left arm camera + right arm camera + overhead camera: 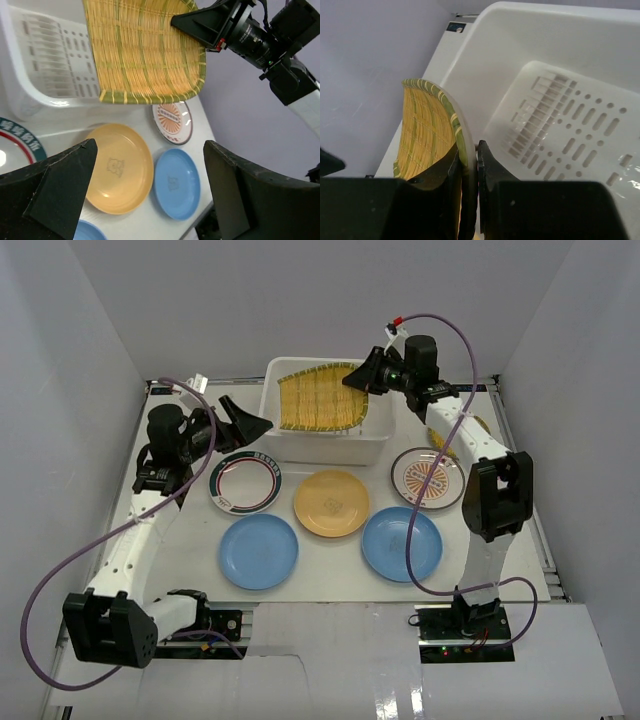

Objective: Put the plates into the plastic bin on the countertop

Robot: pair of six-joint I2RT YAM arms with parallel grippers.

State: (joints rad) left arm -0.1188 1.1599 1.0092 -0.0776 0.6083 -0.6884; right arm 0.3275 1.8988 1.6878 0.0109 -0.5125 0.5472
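L gripper (247, 418) sits upper left of centre in the top view, jaws spread wide w/ nothing between them, hanging just off the left end of the plastic bin (330, 447). Below it on the countertop (320, 580) I see the green-and-red-rimmed plate (245, 482), and lower down the left blue plate (258, 551). Top centre, the yellow patterned plate (318, 398) is held above the bin, tilted w/ its right edge up. Orange-yellow plate (331, 503) lies flat mid-frame, just in front of the bin. R gripper (358, 378) is clamped on that tilted plate's right rim; wrist cam shows both fingers (492, 172) pinching the rim. Right of centre: second blue plate (401, 543), and above it the sunburst plate (428, 478) beside the R arm.
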